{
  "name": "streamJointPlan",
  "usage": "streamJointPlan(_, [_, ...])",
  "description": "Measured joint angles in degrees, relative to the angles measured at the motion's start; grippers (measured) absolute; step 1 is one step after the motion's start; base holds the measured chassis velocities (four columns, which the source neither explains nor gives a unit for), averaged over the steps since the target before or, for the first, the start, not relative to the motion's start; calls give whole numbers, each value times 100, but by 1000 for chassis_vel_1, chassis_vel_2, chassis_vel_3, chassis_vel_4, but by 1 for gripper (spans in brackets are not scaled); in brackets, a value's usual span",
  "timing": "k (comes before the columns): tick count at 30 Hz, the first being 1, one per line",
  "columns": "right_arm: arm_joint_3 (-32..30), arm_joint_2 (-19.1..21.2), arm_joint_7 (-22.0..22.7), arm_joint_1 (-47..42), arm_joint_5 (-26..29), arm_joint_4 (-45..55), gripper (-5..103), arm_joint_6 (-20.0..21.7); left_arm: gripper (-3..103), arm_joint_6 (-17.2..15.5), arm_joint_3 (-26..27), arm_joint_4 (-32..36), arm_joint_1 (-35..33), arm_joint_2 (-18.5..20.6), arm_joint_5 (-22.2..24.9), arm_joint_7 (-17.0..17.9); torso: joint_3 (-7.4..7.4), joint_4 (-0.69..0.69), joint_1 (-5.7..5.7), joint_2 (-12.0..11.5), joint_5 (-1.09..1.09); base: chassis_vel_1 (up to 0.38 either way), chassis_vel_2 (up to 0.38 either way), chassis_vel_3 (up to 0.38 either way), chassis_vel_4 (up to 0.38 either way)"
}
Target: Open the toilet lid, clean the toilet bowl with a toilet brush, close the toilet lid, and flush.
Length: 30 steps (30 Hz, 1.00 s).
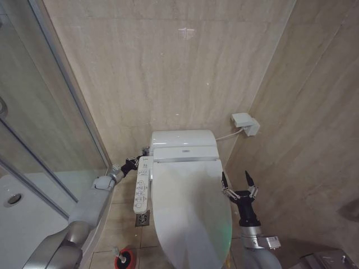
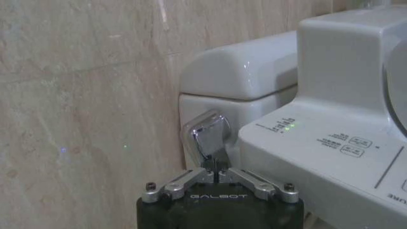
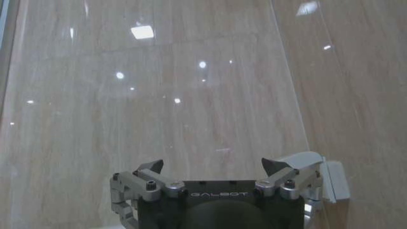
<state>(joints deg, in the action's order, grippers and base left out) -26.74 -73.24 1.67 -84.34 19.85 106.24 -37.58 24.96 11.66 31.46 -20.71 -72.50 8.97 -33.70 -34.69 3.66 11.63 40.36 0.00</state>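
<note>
Closed left tool point(image 2: 216, 172) meets the chrome flush lever point(image 2: 208, 138); I'd push firmly downward, toilet lid point(image 1: 188, 213) shut, right tool point(image 1: 238, 182) spread, idle.

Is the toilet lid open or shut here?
Shut: the lid lies flat over the bowl, hiding its inside, while the left gripper is at the flush lever.
</note>
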Motion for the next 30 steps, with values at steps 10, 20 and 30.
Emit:
streamJointPlan(10, [-2,-15,-1,-3,-7,-1,100,-1,0,-1,0,-20,33,-9,7,0,1,0,0,0,0,0,0,0,0])
streamJointPlan(20, [0,-30,-2,6,-16,-22,100,-2,0,0,0,-42,46,-16,9,0,1,1,0,1,0,0,0,0,0])
streamJointPlan(30, [0,-19,-2,16,-19,-29,100,-4,0,2,5,-42,43,-21,11,0,1,1,0,1,1,0,0,0,0])
